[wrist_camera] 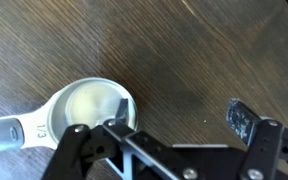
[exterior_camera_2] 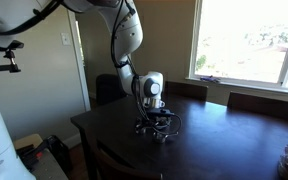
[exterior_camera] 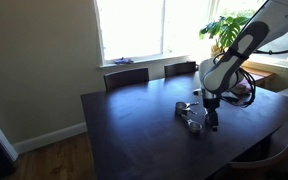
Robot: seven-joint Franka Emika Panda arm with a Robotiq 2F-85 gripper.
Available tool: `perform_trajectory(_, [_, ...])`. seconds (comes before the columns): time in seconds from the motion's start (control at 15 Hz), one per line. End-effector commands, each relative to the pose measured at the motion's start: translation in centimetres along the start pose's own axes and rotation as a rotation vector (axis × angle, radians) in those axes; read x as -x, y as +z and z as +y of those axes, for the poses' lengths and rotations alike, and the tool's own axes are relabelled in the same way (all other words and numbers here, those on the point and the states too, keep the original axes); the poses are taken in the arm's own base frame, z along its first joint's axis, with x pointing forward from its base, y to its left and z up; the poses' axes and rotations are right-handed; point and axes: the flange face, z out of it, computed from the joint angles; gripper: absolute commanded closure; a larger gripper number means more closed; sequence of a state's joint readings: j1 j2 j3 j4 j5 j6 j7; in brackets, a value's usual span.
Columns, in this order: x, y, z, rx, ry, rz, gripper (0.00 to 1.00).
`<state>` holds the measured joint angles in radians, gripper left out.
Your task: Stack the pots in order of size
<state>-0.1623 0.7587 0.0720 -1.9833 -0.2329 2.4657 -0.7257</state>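
**Inspection: pots on worktop, hand wide open above them, nothing held**

Item 1, task objects. The pots [exterior_camera: 189,113] lie as a small shiny cluster on the dark wooden worktop [exterior_camera: 124,135], away from its edges in both exterior views. Their number and order cannot be made out there. In the wrist view one pot [wrist_camera: 84,105] lies flat, mouth up and empty. Its handle [wrist_camera: 14,130] is marked "1/3" and runs off toward the frame edge.

Item 2, hand. The hand [wrist_camera: 177,110] stands directly over this pot with its jaws spread to full width and grips nothing. One finger [wrist_camera: 117,118] sits over the bowl, just inside the rim opposite the handle. The other finger [wrist_camera: 242,120] is clear of the pot, above bare wood. The rim wall therefore lies between the two fingers. Whether either finger touches metal cannot be determined.

Item 3, arm. The white arm [exterior_camera: 239,45] rises from above the pots and bends away toward the frame edge. In an exterior view the hand [exterior_camera_2: 156,118] points straight down just above the pots [exterior_camera_2: 160,130].

Item 4, surroundings. Beyond the pots, two dark chairs [exterior_camera: 126,78] stand at the far side of the worktop. A bright window [exterior_camera: 134,25] is behind the chairs. A green plant [exterior_camera: 224,30] stands behind the arm.
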Motion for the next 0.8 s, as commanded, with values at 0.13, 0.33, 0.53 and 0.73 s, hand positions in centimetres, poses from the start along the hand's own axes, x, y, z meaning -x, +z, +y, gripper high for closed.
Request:
perform_trajectory(0.13, [0.2, -2.8, -0.6, 0.067, -0.066, 0.11, 0.0])
perform_trajectory(0.33, [0.0, -3.7, 0.2, 0.119, -0.121, 0.117, 0.0])
perform_trajectory(0.53, [0.2, -5.4, 1.4, 0.195, -0.186, 0.125, 0.0])
perform_trajectory(0.73, [0.9, -6.8, 2.6, 0.232, -0.207, 0.145, 0.0])
